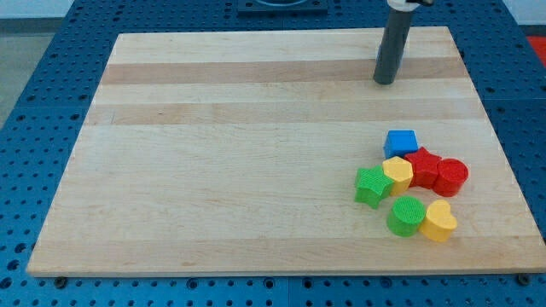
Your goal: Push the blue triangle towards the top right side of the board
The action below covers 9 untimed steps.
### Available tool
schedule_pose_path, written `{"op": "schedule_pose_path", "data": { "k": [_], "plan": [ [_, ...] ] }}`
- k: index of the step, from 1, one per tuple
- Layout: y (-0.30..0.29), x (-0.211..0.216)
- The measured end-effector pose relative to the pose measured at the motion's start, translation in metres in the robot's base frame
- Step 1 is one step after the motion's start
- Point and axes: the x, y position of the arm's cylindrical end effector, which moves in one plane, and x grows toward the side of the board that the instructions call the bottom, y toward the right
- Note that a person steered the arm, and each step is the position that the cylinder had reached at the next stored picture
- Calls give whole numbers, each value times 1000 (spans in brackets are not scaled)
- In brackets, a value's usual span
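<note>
The blue block (400,141), angular in shape, sits at the top of a cluster of blocks near the view's lower right. It touches a red block (423,165) and a yellow hexagon-like block (397,172) below it. My tip (385,81) is at the end of the dark rod near the board's top right. It stands well above the blue block, slightly to its left, with bare board between them.
The cluster also holds a red cylinder (452,176), a green star-like block (372,186), a green round block (407,215) and a yellow heart-like block (438,221). The wooden board (213,153) lies on a blue perforated table (34,68).
</note>
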Motion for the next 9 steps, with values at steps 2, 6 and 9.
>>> {"op": "schedule_pose_path", "data": {
  "k": [2, 6, 9],
  "plan": [
    [0, -7],
    [-15, -18],
    [15, -29]
  ]
}}
